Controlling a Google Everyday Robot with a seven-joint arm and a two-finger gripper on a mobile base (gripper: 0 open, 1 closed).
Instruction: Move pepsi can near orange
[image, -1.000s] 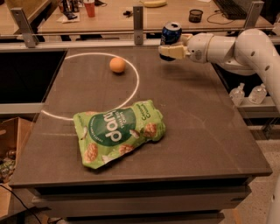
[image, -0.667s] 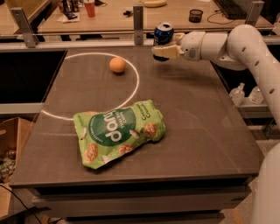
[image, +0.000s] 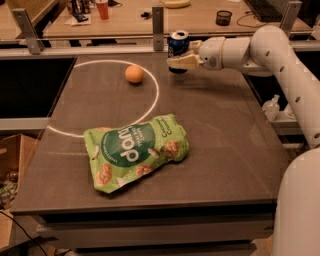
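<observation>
The pepsi can (image: 177, 44), dark blue with a silver top, is held upright just above the far part of the dark table (image: 220, 130). My gripper (image: 180, 59) is shut on the can, its pale fingers (image: 183, 62) across the can's lower half, the white arm reaching in from the right. The orange (image: 134, 74) sits on the table to the left of the can, inside a white circle line, about half a can's height away from the can.
A green chip bag (image: 135, 151) lies in the middle of the table. A railing with metal posts (image: 158, 20) runs behind the far edge. A second table behind holds a red cup (image: 102, 9), a banana (image: 175, 3) and a black cup (image: 224, 17).
My gripper has carried the pepsi can leftward along the far edge of the table, closer to the orange. The orange and the chip bag have not moved.
</observation>
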